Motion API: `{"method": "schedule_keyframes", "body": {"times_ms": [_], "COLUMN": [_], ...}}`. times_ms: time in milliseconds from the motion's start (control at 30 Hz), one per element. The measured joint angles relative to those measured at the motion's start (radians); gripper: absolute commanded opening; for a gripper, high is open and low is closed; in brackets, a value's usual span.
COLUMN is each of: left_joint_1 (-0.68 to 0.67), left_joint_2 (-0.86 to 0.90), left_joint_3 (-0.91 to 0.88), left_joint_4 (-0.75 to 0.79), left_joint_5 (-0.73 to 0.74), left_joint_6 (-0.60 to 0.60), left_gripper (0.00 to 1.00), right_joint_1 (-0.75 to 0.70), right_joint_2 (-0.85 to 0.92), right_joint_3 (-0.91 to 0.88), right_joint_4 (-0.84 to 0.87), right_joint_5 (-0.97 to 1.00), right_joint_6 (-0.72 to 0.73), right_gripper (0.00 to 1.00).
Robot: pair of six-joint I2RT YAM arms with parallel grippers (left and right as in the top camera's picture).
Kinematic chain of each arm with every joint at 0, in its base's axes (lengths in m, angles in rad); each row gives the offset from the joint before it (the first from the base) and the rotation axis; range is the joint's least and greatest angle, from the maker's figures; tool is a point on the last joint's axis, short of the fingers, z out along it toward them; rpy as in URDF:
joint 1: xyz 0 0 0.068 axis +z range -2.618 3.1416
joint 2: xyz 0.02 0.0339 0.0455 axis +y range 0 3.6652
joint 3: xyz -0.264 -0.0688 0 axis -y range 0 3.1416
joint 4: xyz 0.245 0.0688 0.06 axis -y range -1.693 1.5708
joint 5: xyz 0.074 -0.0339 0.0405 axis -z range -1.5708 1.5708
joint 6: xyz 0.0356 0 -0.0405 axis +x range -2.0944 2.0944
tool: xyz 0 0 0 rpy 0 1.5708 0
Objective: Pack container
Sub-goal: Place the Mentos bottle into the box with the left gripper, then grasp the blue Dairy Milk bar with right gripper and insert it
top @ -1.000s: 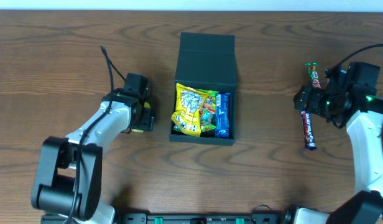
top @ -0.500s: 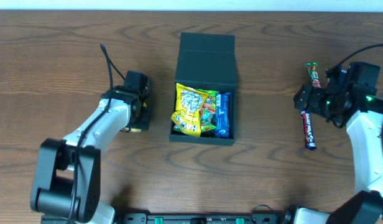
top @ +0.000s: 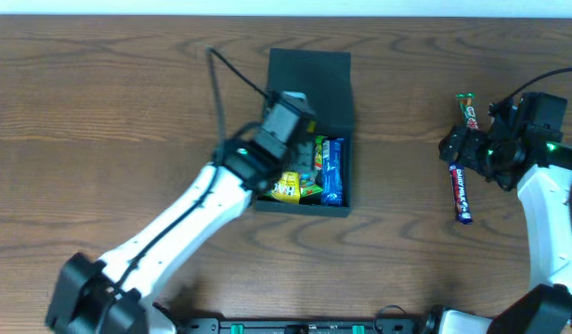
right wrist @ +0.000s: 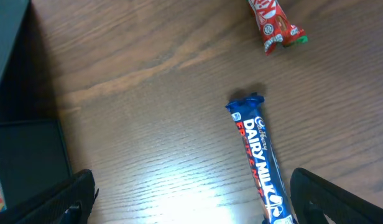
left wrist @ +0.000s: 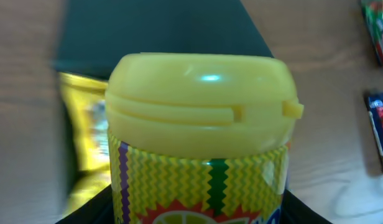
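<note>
Nearest the left wrist lens, a snack tub point(left wrist: 201, 124) with a yellow flip cap and a zigzag yellow-and-green label, filling most of that view. Pinched at its lower sides by the dark fingers point(left wrist: 86, 214) of the left gripper point(top: 286, 113), one on each flank (pads mostly out of frame). Held over the ten o'clock corner of the container point(top: 300, 206) in the overhead view; touching the contents or not, cannot tell.

Under it, the container: a rectangular box, dark teal-black, matte cardboard, much bigger than any packet in it. Standing open near the middle of the wooden table point(top: 100, 93), a little toward twelve o'clock. Hinged flap lid point(top: 309, 74) thrown back at twelve o'clock, in the same dull dark tone, no print visible. Inside, toward nine o'clock, a yellow packet point(top: 288, 189), partly hidden by the arm. At the centre a green packet point(top: 314, 162). Along the three o'clock wall a blue bar point(top: 333, 172), lying lengthwise.

Farther off, at three o'clock of the container and well apart from it, the right gripper point(right wrist: 198, 198), fingers spread wide, nothing gripped, hovering above the wood. At six o'clock of it in the overhead view, a blue Dairy Milk bar point(right wrist: 261, 158) flat on the table. At twelve o'clock, a red KitKat point(right wrist: 273, 22), apart from the bar.
</note>
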Motion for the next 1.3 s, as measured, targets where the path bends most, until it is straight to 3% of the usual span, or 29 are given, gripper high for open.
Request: {"method": "schedule_keyframes", "body": {"times_ms": [133, 167, 200, 233, 367, 567, 733, 933, 1300], "left_joint_1": [-0.025, -0.025, -0.025, -0.025, -0.025, -0.025, -0.010, 0.120, 0.169], "left_joint_2": [0.098, 0.112, 0.119, 0.126, 0.127, 0.093, -0.090, -0.246, -0.254], "left_joint_3": [0.000, 0.000, 0.000, 0.000, 0.000, 0.000, 0.000, 0.002, 0.002], "left_joint_4": [0.040, 0.040, 0.040, 0.040, 0.046, 0.029, 0.008, -0.085, -0.179], "left_joint_5": [0.050, 0.059, 0.064, 0.071, 0.089, 0.099, 0.066, 0.006, -0.009], "left_joint_6": [-0.062, -0.069, -0.072, -0.075, -0.070, -0.034, -0.009, 0.017, 0.043], "left_gripper": [0.06, 0.12, 0.31, 0.64, 0.95, 0.95, 0.95, 0.95, 0.95], "right_joint_1": [0.000, 0.000, 0.000, 0.000, 0.000, 0.000, 0.000, 0.013, 0.019], "right_joint_2": [0.000, 0.000, 0.000, 0.000, 0.000, 0.000, 0.000, 0.000, 0.144], "right_joint_3": [0.000, 0.000, 0.000, 0.000, 0.000, 0.000, 0.000, -0.013, -0.120], "right_joint_4": [-0.005, -0.005, -0.006, -0.006, -0.007, -0.010, -0.047, -0.059, 0.099], "right_joint_5": [0.000, 0.000, 0.000, 0.000, 0.000, 0.001, 0.035, 0.089, 0.183], "right_joint_6": [0.007, 0.008, 0.008, 0.008, 0.008, 0.007, 0.005, -0.044, -0.043], "right_gripper": [0.99, 0.99, 0.99, 0.99, 0.99, 0.99, 0.95, 0.92, 0.86]}}
